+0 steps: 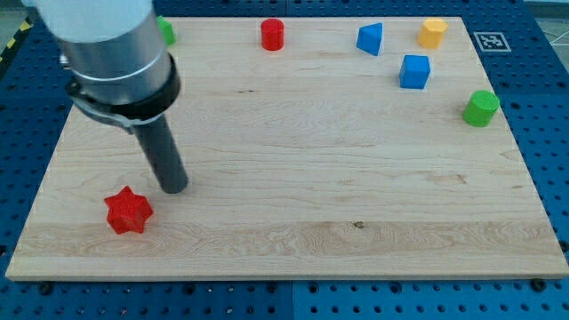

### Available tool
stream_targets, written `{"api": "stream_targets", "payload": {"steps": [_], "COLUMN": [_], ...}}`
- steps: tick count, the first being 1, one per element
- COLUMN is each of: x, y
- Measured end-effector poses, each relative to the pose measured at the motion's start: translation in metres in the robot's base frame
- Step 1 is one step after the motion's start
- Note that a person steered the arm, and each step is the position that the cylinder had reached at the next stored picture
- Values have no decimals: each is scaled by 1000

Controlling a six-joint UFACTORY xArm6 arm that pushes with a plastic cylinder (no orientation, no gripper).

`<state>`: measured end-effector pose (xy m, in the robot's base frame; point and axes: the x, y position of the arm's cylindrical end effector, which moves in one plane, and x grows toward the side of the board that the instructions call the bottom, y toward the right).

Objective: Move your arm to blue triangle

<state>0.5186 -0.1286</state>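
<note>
The blue triangle (371,38) sits near the view's top, right of centre, on the wooden board (293,178). My tip (175,188) rests on the board at the view's lower left, far from the blue triangle. It stands just up and to the right of a red star block (128,211), apart from it.
A blue cube (414,71) lies just below and right of the triangle. A yellow block (433,33) is at the top right, a green cylinder (481,108) at the right edge, a red cylinder (272,35) at top centre. A green block (165,32) is partly hidden behind the arm.
</note>
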Motion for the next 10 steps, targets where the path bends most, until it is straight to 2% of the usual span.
{"api": "stream_targets", "payload": {"steps": [2,4,5,7,10], "x": [0,18,21,-55,-219], "y": [22,162,210,215,207]}}
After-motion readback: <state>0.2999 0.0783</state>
